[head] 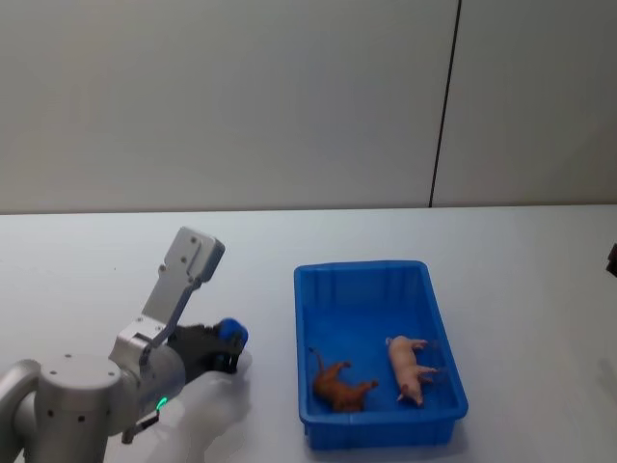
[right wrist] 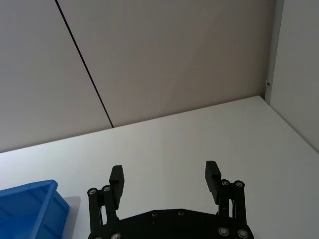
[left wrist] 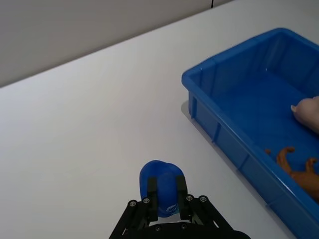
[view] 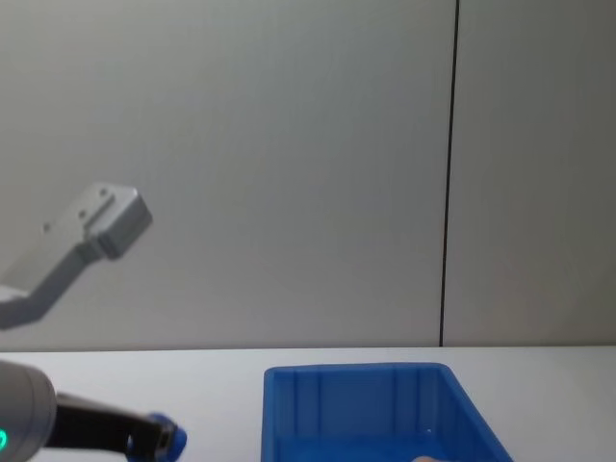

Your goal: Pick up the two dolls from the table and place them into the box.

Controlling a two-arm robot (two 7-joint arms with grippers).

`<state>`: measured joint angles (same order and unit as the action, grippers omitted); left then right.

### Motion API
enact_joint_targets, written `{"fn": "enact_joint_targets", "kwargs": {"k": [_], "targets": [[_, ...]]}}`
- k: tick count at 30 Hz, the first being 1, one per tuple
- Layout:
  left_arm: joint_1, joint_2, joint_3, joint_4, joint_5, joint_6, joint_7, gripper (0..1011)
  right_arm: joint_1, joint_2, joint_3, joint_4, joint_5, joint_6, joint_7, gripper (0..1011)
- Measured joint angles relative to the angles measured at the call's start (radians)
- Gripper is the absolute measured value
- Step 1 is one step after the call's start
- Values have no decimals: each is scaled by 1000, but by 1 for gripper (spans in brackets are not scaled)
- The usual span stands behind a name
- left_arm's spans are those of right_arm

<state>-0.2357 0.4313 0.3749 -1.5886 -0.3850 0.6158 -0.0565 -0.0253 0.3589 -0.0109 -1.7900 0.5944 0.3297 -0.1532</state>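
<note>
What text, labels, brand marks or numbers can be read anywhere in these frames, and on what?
None can be read.
A small pale mark sits on the blue pad between the left gripper fingers: too small to read.
The box, the brown doll, the pink doll, the table and the right gripper: no print visible.

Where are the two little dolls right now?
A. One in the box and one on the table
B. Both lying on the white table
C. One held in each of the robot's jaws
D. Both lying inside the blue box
D. The brown doll and the pink doll both lie on the floor of the blue box, near its front wall.
</note>
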Motion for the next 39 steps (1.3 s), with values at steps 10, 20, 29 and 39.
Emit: {"fn": "enact_joint_targets", "kwargs": {"k": [10,20,29,39], "targets": [[-17,6,-23,-45,6,-82,1,184,0,0,0,0,0,0,0,1001],[-53,-6,-38,-62,-10,-155,-65,184,0,0,0,0,0,0,0,1001],[-93,-26,-42,-52,-46,-187,-170,183,0,0,0,0,0,0,0,1001],[-134,-46,-34,-10,-83,-160,-319,183,0,0,0,0,0,0,0,1001]]}}
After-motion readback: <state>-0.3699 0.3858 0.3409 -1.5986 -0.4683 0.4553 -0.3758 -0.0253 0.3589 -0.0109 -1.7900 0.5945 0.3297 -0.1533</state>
